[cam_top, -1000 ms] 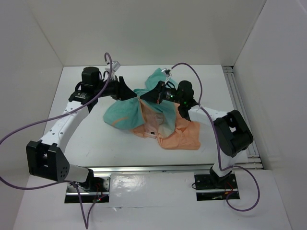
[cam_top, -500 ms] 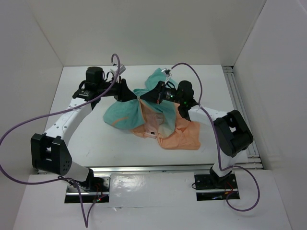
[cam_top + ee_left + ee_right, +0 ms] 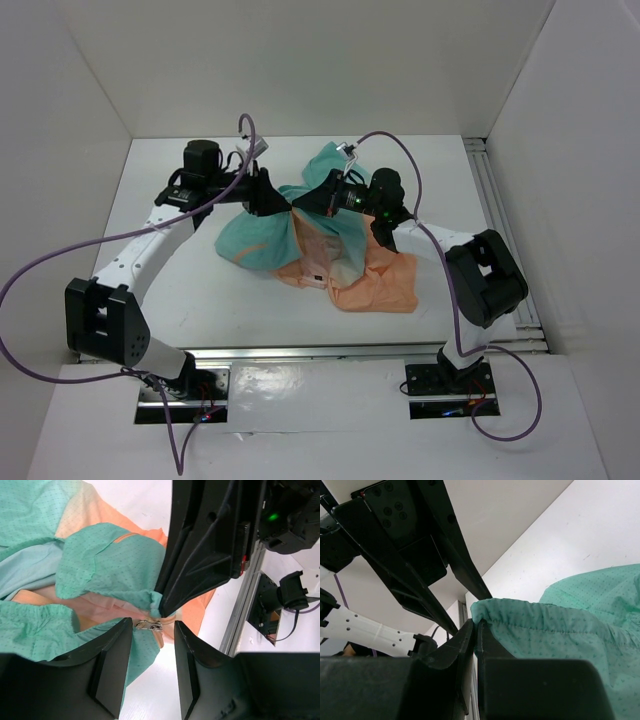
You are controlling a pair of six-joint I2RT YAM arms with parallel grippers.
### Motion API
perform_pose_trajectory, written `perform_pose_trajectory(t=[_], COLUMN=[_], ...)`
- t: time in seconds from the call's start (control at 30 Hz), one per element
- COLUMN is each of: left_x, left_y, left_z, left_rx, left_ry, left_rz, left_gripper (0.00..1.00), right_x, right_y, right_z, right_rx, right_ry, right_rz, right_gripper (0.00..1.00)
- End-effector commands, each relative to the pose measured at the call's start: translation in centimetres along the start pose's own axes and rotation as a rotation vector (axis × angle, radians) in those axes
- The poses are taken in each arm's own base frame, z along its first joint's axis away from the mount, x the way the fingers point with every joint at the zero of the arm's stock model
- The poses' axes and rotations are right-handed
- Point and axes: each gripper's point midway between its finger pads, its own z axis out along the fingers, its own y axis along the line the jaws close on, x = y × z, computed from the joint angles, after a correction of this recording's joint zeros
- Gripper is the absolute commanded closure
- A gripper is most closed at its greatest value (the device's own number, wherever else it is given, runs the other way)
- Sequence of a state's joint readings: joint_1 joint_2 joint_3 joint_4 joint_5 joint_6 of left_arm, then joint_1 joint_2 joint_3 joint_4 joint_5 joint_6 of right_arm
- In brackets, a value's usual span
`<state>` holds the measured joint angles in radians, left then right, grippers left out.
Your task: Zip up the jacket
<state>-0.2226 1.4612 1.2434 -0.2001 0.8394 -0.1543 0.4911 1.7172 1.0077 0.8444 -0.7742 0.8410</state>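
Observation:
The jacket (image 3: 330, 250) lies crumpled mid-table, teal at the left and back, peach at the front right. My right gripper (image 3: 299, 201) is shut on a teal hem of the jacket (image 3: 540, 617) and holds it lifted. My left gripper (image 3: 283, 203) faces it from the left, nearly tip to tip. In the left wrist view its fingers (image 3: 112, 667) stand open with a gap between them, and the metal zipper pull (image 3: 148, 625) sits just beyond the fingertips, below the right gripper's tip. The left gripper (image 3: 153, 628) holds nothing.
White walls enclose the table on the left, back and right. A metal rail (image 3: 500, 220) runs along the right edge. Purple cables (image 3: 60, 260) loop from both arms. The left arm's fingers (image 3: 420, 555) are close beside the right gripper's tip.
My left gripper has moved right, closing in on the right gripper's tip and the zipper. The right arm and the jacket have stayed in place.

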Motion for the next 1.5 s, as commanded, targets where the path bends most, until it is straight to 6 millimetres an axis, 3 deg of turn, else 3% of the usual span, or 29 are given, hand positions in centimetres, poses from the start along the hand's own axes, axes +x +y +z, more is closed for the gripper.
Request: perform_pose_trajectory(t=[0.0, 0.4, 0.5, 0.63, 0.77, 0.87, 1.1, 1.4, 1.47], left_x=[-1.4, -1.2, -1.0, -1.0, -1.5, -1.8, -1.7, -1.2, -0.7], left_y=[-1.1, -1.0, -0.8, -0.7, -1.2, -1.6, -1.6, -2.9, -2.9], left_z=[0.1, 0.0, 0.0, 0.0, -0.7, -1.2, -1.1, -0.2, 0.2], left_rx=[0.063, 0.021, 0.011, 0.002, -0.017, -0.027, -0.026, 0.012, 0.009], left_ry=[-0.039, -0.041, -0.036, -0.037, -0.058, -0.070, -0.068, -0.033, -0.017], left_rz=[0.092, 0.074, 0.067, 0.067, 0.078, 0.090, 0.079, 0.089, 0.090], left_gripper=[0.50, 0.65, 0.75, 0.78, 0.88, 0.88, 1.00, 1.00, 1.00], right_x=[-1.6, -1.5, -1.5, -1.5, -1.5, -1.4, -1.4, -1.7, -2.1], right_y=[2.4, 2.2, 2.2, 2.2, 2.0, 1.6, 1.8, 1.3, 2.0], right_z=[0.2, 0.1, 0.1, 0.1, 0.2, 0.2, 0.7, 0.9, 1.3], right_rx=[-0.063, -0.057, -0.057, -0.057, -0.046, -0.029, -0.035, -0.001, 0.002], right_ry=[-0.033, -0.040, -0.041, -0.041, -0.043, -0.041, -0.034, -0.037, -0.036], right_rz=[-0.055, -0.046, -0.046, -0.046, -0.038, -0.024, -0.009, 0.005, -0.002], right_gripper=[1.00, 1.00, 1.00, 1.00, 1.00, 1.00, 1.00, 1.00, 1.00])
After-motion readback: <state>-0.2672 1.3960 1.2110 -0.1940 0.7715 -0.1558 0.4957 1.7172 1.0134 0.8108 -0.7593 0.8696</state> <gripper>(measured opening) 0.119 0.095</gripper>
